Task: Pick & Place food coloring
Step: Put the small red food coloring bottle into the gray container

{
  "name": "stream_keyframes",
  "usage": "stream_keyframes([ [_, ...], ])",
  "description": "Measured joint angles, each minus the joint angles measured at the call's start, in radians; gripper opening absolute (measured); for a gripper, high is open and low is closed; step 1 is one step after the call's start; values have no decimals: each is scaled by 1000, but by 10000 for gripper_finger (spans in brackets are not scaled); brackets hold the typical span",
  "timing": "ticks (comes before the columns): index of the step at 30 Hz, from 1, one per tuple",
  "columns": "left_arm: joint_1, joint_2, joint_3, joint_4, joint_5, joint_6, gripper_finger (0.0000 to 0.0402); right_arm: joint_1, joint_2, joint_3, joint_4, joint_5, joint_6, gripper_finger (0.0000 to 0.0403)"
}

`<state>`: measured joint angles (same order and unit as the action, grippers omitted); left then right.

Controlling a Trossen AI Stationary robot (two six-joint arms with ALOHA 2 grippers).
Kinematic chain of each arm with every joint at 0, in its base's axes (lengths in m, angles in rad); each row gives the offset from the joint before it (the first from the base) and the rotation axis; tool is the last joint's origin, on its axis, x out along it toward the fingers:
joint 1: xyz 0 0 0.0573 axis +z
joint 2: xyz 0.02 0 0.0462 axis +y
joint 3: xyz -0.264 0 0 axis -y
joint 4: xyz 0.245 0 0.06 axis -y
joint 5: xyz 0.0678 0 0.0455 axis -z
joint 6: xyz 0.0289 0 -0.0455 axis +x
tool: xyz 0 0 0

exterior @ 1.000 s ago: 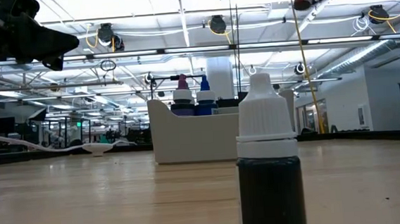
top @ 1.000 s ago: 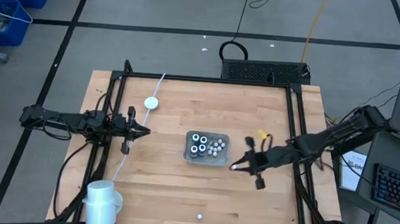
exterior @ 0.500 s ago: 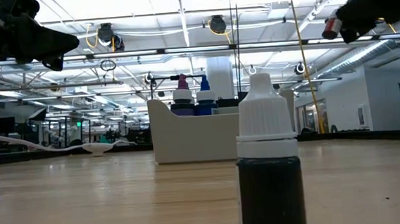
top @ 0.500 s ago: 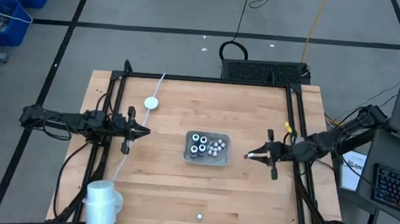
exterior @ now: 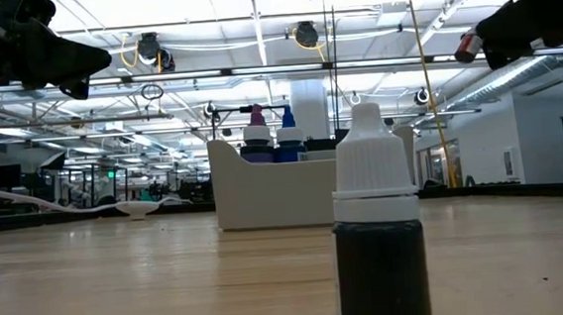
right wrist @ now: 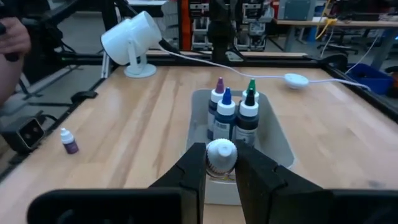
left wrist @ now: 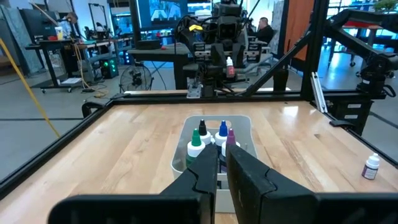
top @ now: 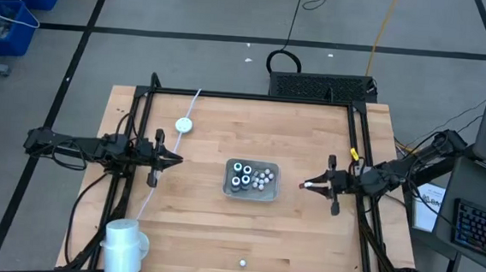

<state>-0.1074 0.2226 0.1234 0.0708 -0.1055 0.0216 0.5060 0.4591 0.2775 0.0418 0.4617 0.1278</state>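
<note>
One bottle (right wrist: 221, 155) — between right end effector (right wrist: 221, 163) fingers

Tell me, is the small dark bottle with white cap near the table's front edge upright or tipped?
Upright: the small dark bottle stands on its base, cap on top.

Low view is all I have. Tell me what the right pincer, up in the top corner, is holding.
Observer: The right pincer is shut on a small white-capped bottle.
Operator: Give me its place against the tray.
Observer: In the high view it hangs to the right of the grey tray, not over it.
Operator: Report the left arm.
Observer: The left pincer waits to the left of the tray, carrying nothing.
</note>
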Motion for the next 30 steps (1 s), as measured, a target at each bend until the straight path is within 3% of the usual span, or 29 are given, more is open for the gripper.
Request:
stream_keyframes([
  [7, 0, 0, 0, 0, -22, 20, 42, -9, 10, 0, 18, 67, -1, 54],
  [18, 0, 0, 0, 1, -53, 18, 42, -49, 120, 0, 150, 62, 14, 54],
  [24, 0, 0, 0, 14, -53, 23, 42, -140, 357, 90, 201, 54, -11, 55],
  [30, 0, 0, 0, 16, -53, 25, 42, -242, 666, 294, 171, -48, -44, 55],
])
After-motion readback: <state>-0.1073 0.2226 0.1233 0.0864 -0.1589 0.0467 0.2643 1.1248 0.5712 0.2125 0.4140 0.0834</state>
